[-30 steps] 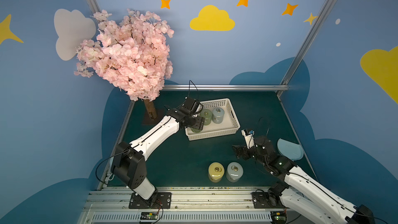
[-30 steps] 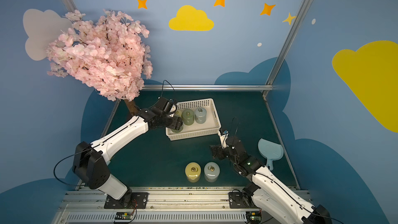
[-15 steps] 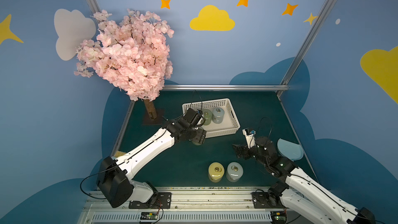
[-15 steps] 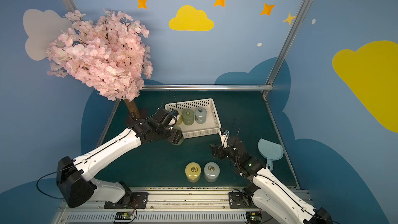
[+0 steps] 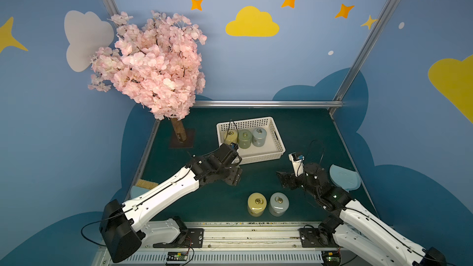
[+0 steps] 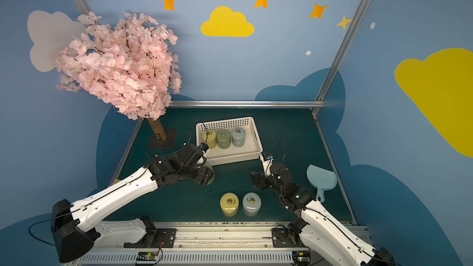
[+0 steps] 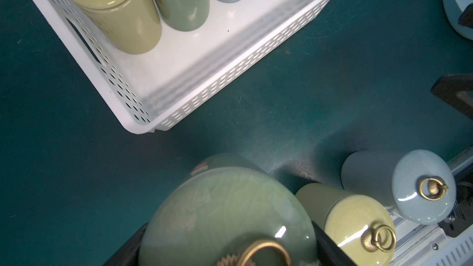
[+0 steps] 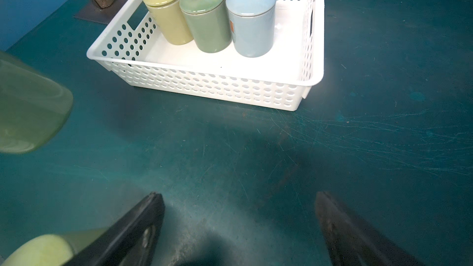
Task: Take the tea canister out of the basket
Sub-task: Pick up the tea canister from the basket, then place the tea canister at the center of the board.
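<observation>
Left gripper [image 6: 206, 175] on my end is clamped on the green canister [image 7: 225, 208], just outside the basket [image 5: 258, 159]; right gripper [image 8: 238, 198] is spread wide over the tabletop [image 8: 358, 162].

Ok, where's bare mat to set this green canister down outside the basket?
Nearest the green canister: bare mat between the basket's near wall and the yellow canister and blue canister up front. Also bare: right of the basket, toward the back rail. Crowded: front right, with the open right gripper and the dustpan.
</observation>
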`<state>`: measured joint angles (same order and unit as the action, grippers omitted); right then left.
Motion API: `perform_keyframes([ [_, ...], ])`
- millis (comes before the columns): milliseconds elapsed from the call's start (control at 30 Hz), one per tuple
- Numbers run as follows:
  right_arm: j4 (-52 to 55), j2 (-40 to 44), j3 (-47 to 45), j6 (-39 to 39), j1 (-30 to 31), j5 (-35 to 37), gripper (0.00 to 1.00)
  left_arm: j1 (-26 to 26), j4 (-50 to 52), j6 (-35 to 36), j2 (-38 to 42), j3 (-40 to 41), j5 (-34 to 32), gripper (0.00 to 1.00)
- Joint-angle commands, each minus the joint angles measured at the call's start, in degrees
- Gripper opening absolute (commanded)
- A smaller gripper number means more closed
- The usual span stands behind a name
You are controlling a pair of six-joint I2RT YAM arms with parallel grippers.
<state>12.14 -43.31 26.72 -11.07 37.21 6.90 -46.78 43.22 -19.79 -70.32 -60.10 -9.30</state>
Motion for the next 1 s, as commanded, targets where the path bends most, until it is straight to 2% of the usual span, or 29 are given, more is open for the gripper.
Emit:
perform_keyframes([
  [0,-1.02,0.91,-0.46,0.44,-0.21,1.08,0.98,-1.91,-2.16,-1.77,1.98,0.54,-2.29,0.53],
  [567,-0.86,1.44,-0.67,0.35,-0.21,1.19,0.98,-14.24,-6.06,-10.57,4.75,9.71,-9.48,0.52],
  [967,-0.78,1.48,-0.73,0.33,-0.17,1.45,0.98,-17.64,-10.51,-14.73,5.16,15.31,-9.69,0.52],
])
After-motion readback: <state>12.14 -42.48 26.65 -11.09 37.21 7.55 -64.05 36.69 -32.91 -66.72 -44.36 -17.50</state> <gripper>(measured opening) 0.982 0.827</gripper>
